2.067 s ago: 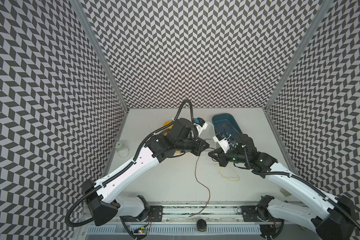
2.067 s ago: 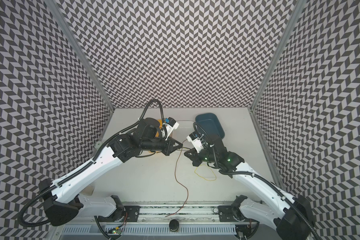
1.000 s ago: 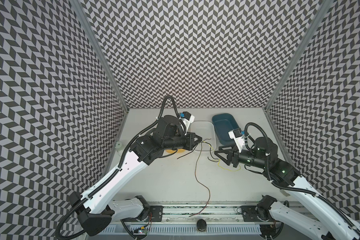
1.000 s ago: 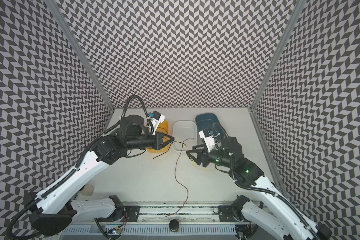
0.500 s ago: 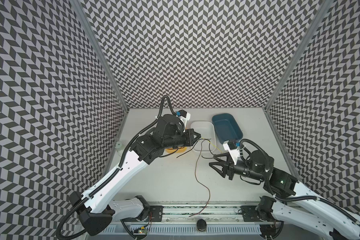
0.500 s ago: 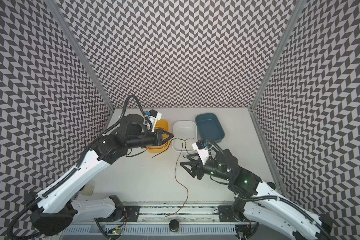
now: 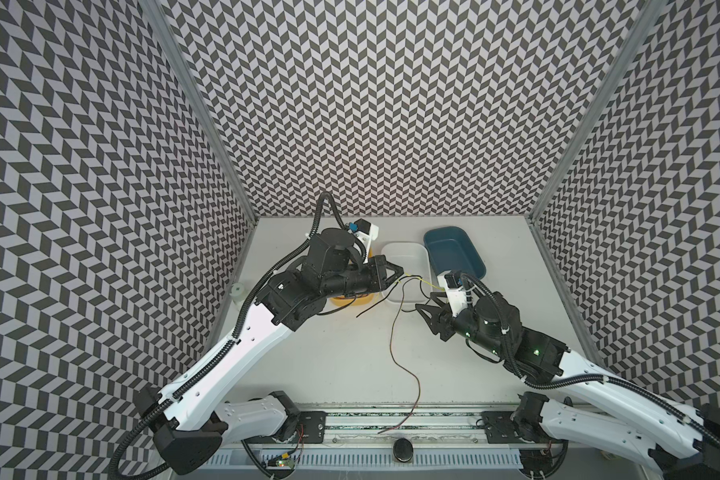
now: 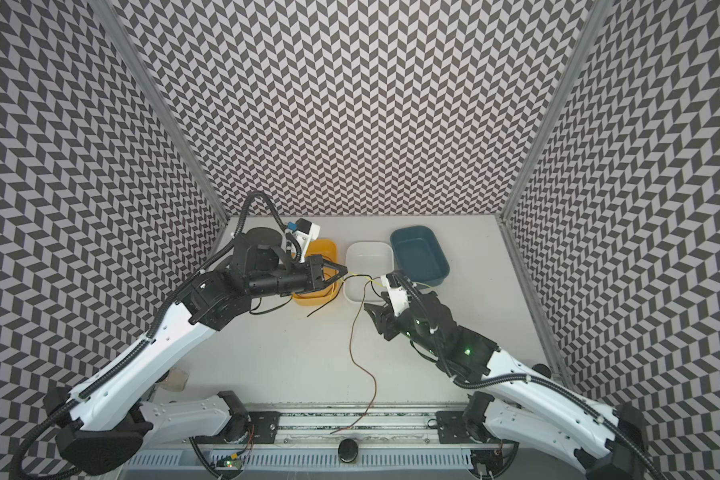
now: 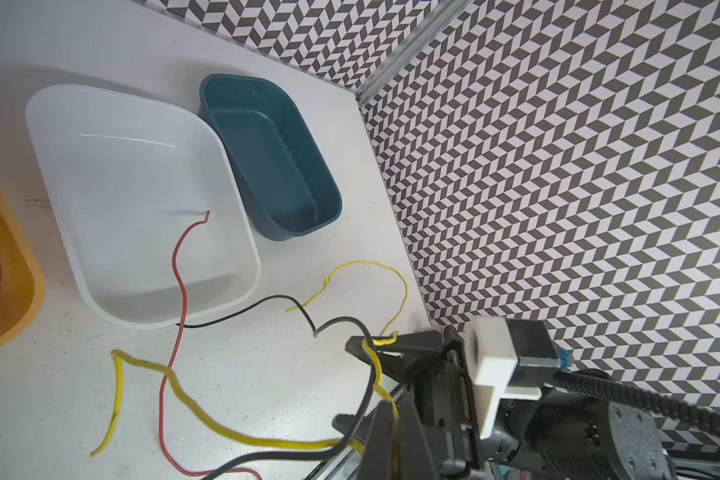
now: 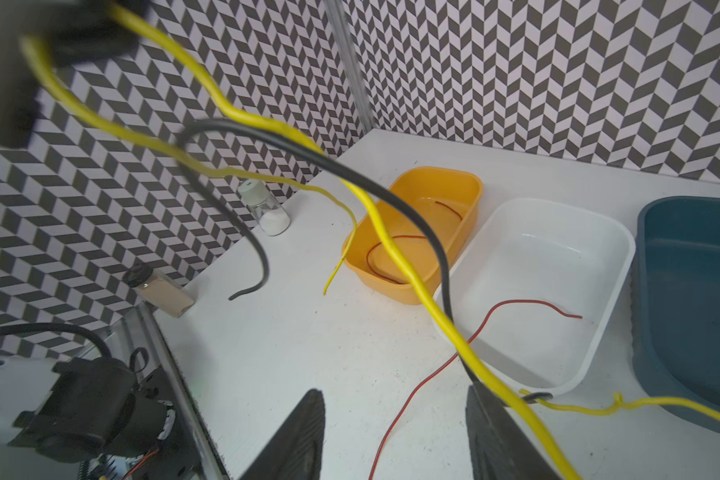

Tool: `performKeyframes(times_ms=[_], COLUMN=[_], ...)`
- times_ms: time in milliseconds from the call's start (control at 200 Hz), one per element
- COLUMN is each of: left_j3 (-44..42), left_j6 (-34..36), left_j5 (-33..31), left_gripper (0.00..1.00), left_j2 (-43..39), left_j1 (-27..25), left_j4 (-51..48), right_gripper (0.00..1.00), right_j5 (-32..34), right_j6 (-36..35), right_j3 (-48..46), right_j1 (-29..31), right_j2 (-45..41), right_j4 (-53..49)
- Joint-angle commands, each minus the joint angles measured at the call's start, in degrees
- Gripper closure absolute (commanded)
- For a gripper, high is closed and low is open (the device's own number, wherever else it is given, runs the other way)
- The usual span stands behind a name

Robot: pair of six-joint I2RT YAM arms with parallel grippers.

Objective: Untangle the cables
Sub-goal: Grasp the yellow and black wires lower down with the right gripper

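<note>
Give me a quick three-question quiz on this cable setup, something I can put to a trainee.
1. True or false: the left gripper is shut on a yellow cable.
2. Which colour of tray holds the coiled red cable? A. orange B. blue C. white
3. Short answer: where does the far end of the loose red cable lie?

Key
1. True.
2. A, the orange tray.
3. Inside the white tray.
</note>
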Motion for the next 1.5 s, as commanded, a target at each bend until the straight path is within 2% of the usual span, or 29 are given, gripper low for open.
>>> performKeyframes(times_ms=[0,160,295,371,456,511,571,691,786,831,1016,1492], left_j3=[0.3,0.0,-0.4,-0.4,0.1,0.1,-0.4,-0.6,-0.7,-0.7,0.5,11.5], left_j6=[-1.6,-2.4,-3.8,-4.9,-5.0,-4.9,-5.3,-6.0,-6.7,-6.9,-5.6,-2.1], left_j5=[1.7,1.6,2.9,3.6,3.9,3.7,4.2,4.7,5.4,5.7,4.7,3.8], left_gripper=[1.00,1.00,1.00,1.00,1.00,1.00,1.00,1.00,1.00,1.00,1.00,1.00], left_j2=[-1.9,-2.8,-2.9,-2.8,-2.7,-3.0,-3.3,-3.7,-3.9,-4.0,-5.0,-6.1], left_j1=[0.1,0.1,0.1,0.1,0.1,0.0,0.0,-0.1,-0.2,-0.3,0.0,4.5], left_j4=[1.7,0.9,1.4,1.9,0.9,0.4,0.7,1.2,1.9,2.1,0.8,-4.8], right_gripper=[0.47,0.48,0.48,0.48,0.49,0.49,0.50,0.65,0.67,0.72,1.00,1.00], right_j5=[4.6,6.1,5.2,3.5,5.6,8.0,6.8,6.3,7.4,7.9,10.7,13.0], right_j6=[-3.5,-4.9,-6.5,-8.1,-9.4,-10.3,-10.9,-11.0,-10.4,-10.4,-10.0,-7.4], right_j3=[1.3,0.8,-2.0,-0.5,1.4,0.0,-1.7,-0.2,2.0,2.3,0.3,-5.3], right_j1=[0.1,0.1,-0.1,-0.1,-0.1,-0.3,-1.0,-1.0,-1.1,-1.1,-1.0,-1.9], right_j2=[2.0,0.8,-0.8,0.9,1.6,1.5,2.1,4.4,5.9,6.3,4.4,1.6], right_j4=[4.6,7.1,14.1,13.8,10.7,14.3,19.5,19.3,16.3,16.2,16.1,8.9])
